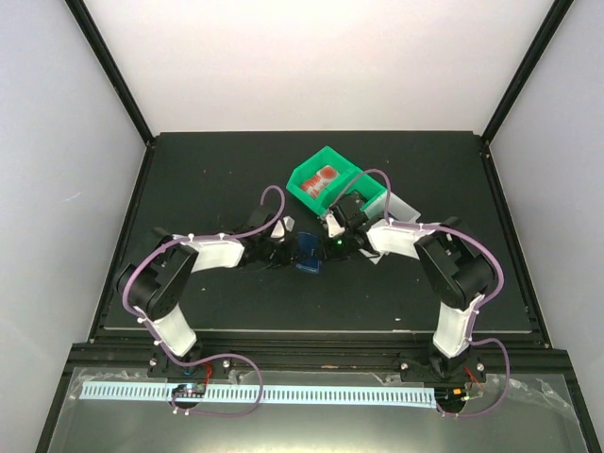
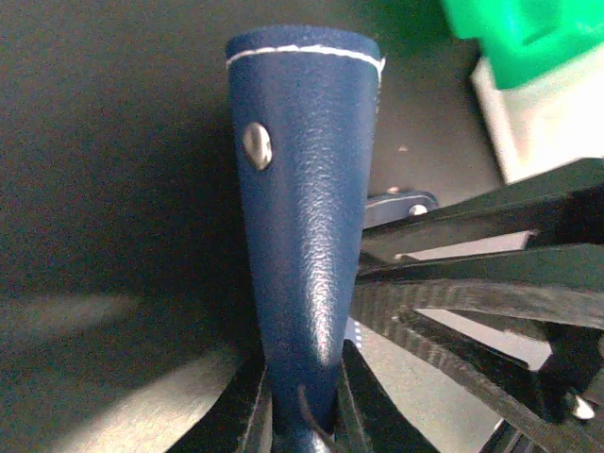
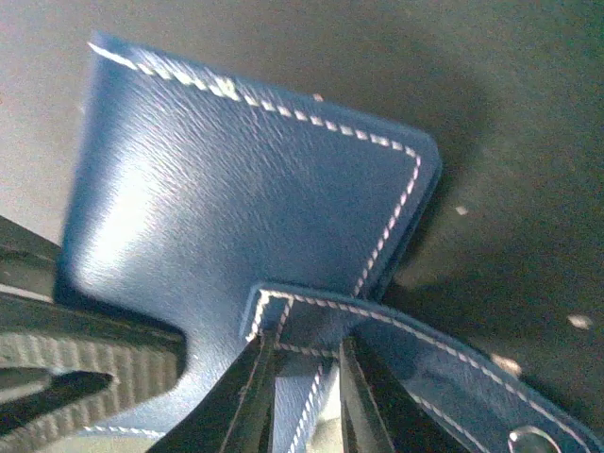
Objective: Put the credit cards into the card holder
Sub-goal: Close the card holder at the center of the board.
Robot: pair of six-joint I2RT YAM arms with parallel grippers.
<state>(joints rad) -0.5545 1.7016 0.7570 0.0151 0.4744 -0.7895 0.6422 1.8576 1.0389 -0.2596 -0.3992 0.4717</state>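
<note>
The card holder point(image 1: 308, 255), a dark blue wallet with white stitching, is held up between both grippers near the table's middle. My left gripper point(image 2: 302, 382) is shut on one blue cover point(image 2: 307, 189), whose metal snap point(image 2: 257, 146) faces the camera. My right gripper point(image 3: 304, 368) is shut on the holder's stitched snap tab point(image 3: 311, 316), with the other cover point(image 3: 236, 189) spread out behind it. From above, the left gripper point(image 1: 289, 247) and right gripper point(image 1: 327, 247) meet at the holder. One red-and-white credit card point(image 1: 324, 177) lies in the green tray point(image 1: 307, 189).
The tray's white part point(image 1: 402, 204) lies just behind my right arm. In the left wrist view the right gripper's black fingers point(image 2: 472, 283) cross close on the right, and the green and white tray point(image 2: 538, 94) fills the upper right corner.
</note>
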